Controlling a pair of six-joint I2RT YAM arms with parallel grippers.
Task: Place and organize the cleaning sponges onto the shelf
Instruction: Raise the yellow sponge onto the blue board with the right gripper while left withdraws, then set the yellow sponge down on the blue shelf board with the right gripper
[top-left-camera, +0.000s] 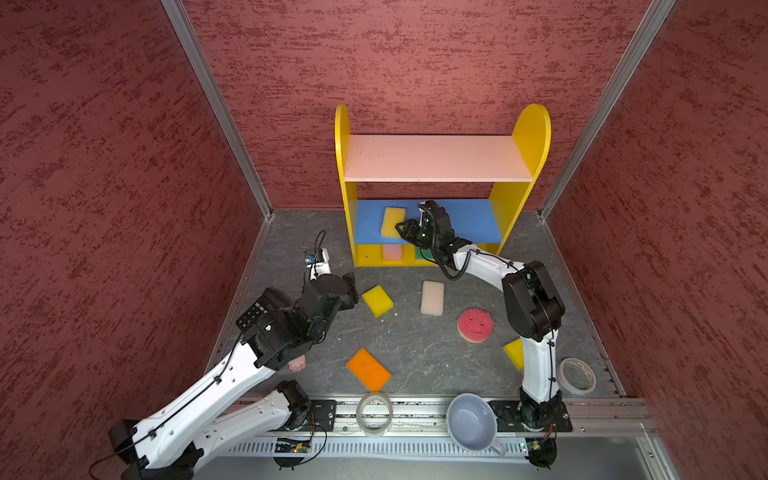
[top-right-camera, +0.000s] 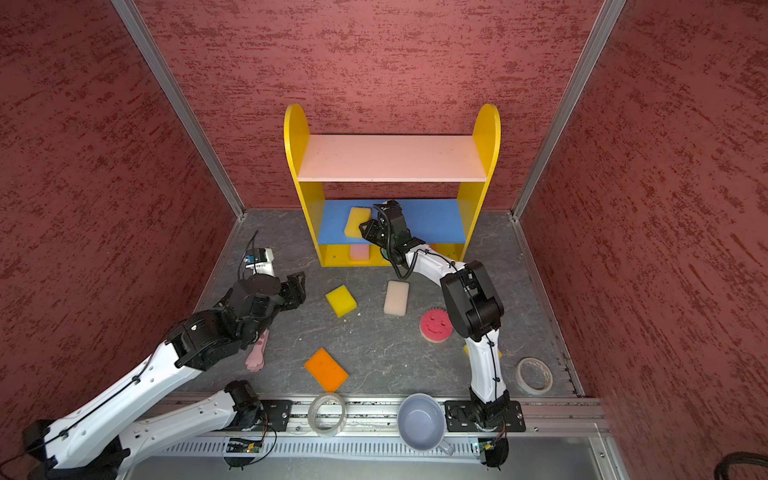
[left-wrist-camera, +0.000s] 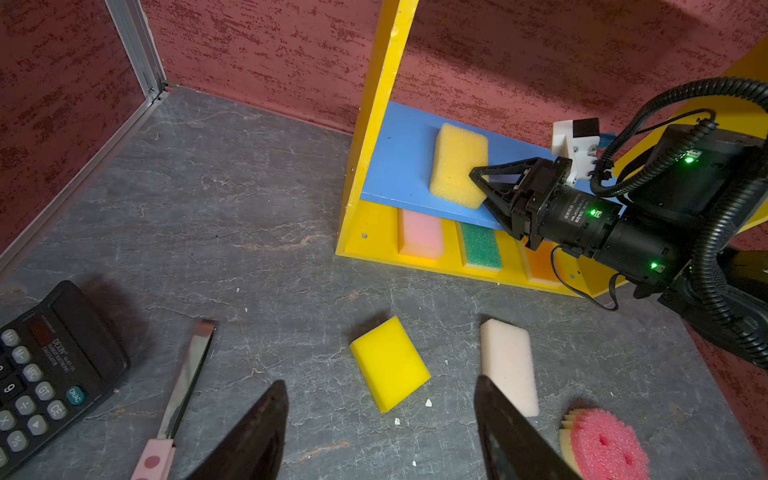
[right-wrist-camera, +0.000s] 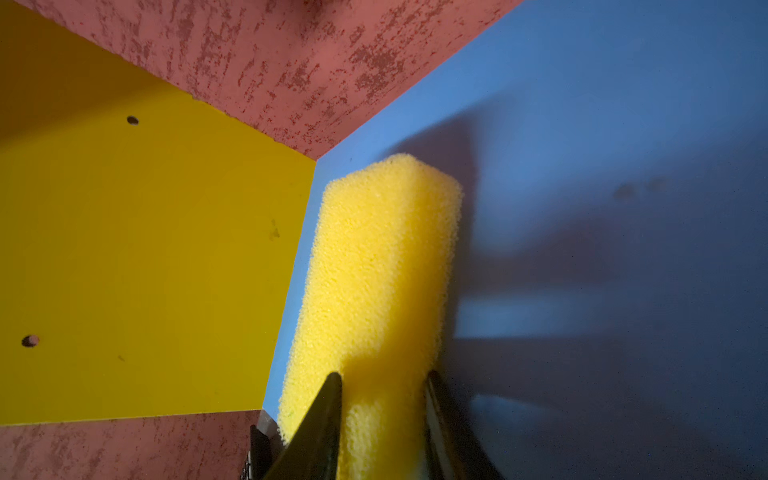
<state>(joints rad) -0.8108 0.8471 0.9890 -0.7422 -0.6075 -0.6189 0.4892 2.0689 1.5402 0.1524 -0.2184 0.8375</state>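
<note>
Four of the nine sponges are on the shelf (top-left-camera: 534, 133). In both top views its base, at mid-frame, holds a pink sponge (top-left-camera: 392, 252) and a green sponge (top-left-camera: 423, 254) side by side. The left wrist view adds an orange sponge (left-wrist-camera: 540, 266) beside the green, partly behind the right arm. Above them a porous yellow sponge (top-left-camera: 392, 221) lies slightly askew at the left end of the blue board (top-left-camera: 473, 220). The right gripper (right-wrist-camera: 384, 376) is at its near end, fingers part-way apart on either side and touching the foam; I cannot tell whether they grip it or merely flank it. The pink top board (top-left-camera: 436, 158) is bare.

Five sponges lie on the floor across the lower middle of the top views:
- a bright yellow sponge (top-left-camera: 377, 300)
- a white sponge (top-left-camera: 432, 297)
- the smiley sponge (top-left-camera: 475, 325)
- a second orange sponge (top-left-camera: 368, 369)
- a third yellow sponge (top-left-camera: 514, 353), half hidden behind the right arm

The left gripper (top-right-camera: 297, 284) hovers just left of the bright yellow sponge, fingers wide apart and empty, so that looks the likely next pick. The job seems a little under half done
</note>
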